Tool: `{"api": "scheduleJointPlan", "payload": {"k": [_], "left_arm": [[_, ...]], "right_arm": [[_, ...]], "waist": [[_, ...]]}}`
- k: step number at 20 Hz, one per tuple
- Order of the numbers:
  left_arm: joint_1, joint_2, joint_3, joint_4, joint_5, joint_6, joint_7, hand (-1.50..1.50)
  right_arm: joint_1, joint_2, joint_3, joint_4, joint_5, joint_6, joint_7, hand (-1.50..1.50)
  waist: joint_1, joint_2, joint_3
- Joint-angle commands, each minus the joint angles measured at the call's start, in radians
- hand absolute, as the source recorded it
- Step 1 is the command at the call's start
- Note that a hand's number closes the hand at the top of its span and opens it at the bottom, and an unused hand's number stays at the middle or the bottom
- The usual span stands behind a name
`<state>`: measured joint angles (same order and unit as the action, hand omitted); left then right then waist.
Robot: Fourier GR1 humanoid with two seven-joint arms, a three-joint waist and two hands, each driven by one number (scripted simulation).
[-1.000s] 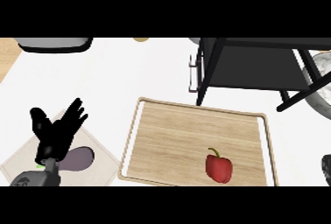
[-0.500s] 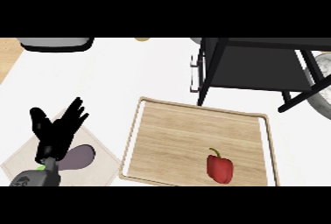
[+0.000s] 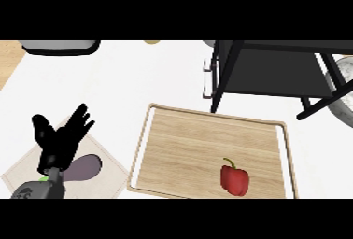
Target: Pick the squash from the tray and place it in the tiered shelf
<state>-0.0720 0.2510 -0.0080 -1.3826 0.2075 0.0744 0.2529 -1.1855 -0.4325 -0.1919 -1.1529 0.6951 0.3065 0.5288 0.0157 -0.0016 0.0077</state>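
A red vegetable with a green stem [image 3: 234,179], shaped like a bell pepper, lies on the near right part of the wooden tray [image 3: 146,140]. The black tiered shelf [image 3: 276,70] stands just behind the tray, at the upper right. My left hand [image 3: 60,140] is open with fingers up at the lower left, off the tray's left side and well away from the vegetable. It holds nothing. My right hand does not show.
A pale mat [image 3: 24,175] with a grey-purple object [image 3: 86,168] on it lies under my left hand. A grey round dish [image 3: 342,105] sits at the right edge by the shelf's legs. A grey container [image 3: 60,46] stands at the far left.
A dark shape at the lower right edge a second ago has gone out of view. The left hand and the red vegetable have kept their places.
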Motion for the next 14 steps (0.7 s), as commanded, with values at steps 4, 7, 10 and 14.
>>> {"api": "scheduleJointPlan", "payload": {"k": [4,7,10,14], "left_arm": [[-0.008,-0.005,0.002,0.035,-0.005,-0.005,0.058,0.0],[0.076,-0.005,0.001,0.008,-0.003,-0.038,0.004,0.0],[0.014,-0.013,0.005,0.053,-0.004,-0.032,0.029,0.0],[0.025,-0.007,0.011,0.027,0.003,-0.033,0.054,0.0]], "right_arm": [[-0.021,-0.021,-0.011,0.157,0.006,-0.072,-0.149,1.5],[-0.037,0.004,-0.003,0.095,-0.007,-0.051,-0.088,1.5],[-0.06,-0.047,0.03,0.148,0.024,-0.005,-0.126,1.5],[-0.085,0.005,-0.085,0.146,-0.035,-0.111,-0.022,1.5]], "waist": [[-0.001,0.006,-0.008],[-0.003,0.002,-0.008],[-0.006,0.005,-0.008],[-0.004,0.003,-0.008]]}}
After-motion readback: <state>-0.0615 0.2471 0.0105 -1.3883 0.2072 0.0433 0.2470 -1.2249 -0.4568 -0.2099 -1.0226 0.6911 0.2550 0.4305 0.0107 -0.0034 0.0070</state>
